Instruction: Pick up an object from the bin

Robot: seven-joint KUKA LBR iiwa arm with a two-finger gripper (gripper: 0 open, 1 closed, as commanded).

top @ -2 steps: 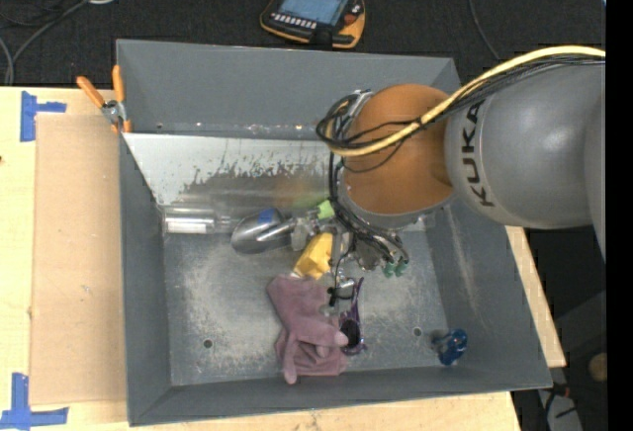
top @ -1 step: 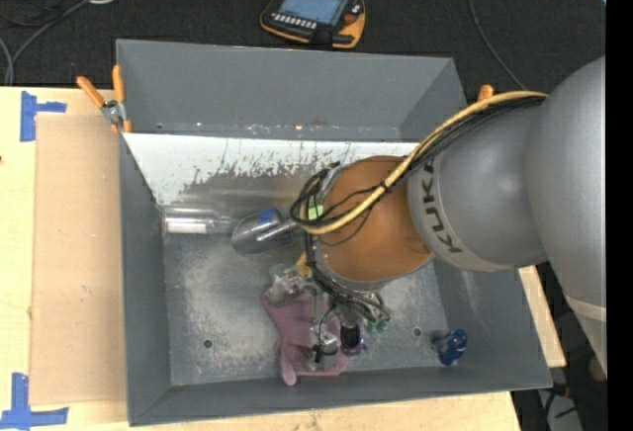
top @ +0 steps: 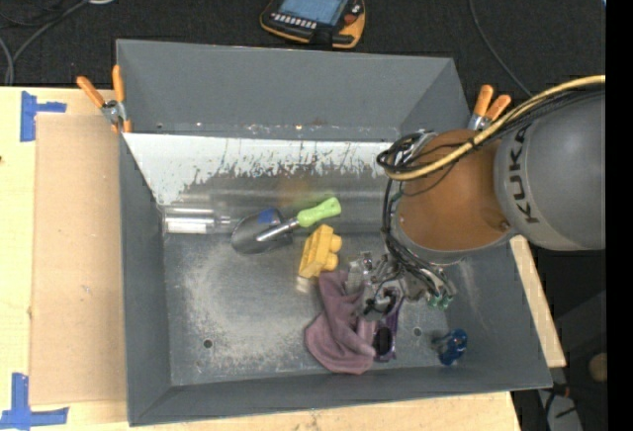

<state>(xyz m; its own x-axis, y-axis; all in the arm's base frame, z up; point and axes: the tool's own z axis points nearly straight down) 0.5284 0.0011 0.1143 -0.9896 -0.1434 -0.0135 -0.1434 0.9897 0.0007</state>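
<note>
One purple cloth (top: 331, 340) is lying bunched in the bin's (top: 227, 320) front right, just under the gripper (top: 384, 296), its length trailing from there toward the near wall. Wrist clutter is hiding the jaws, so I cannot tell their opening or any hold.

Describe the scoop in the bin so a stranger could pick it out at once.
In the grey metal bin, look at the middle of the floor, near the sloping back wall. A scoop lies there, silvery bowl to the left, bright green handle to the right. Unlike the all-yellow object beside it and the crumpled purple cloth below, it pairs metal with green.
</note>
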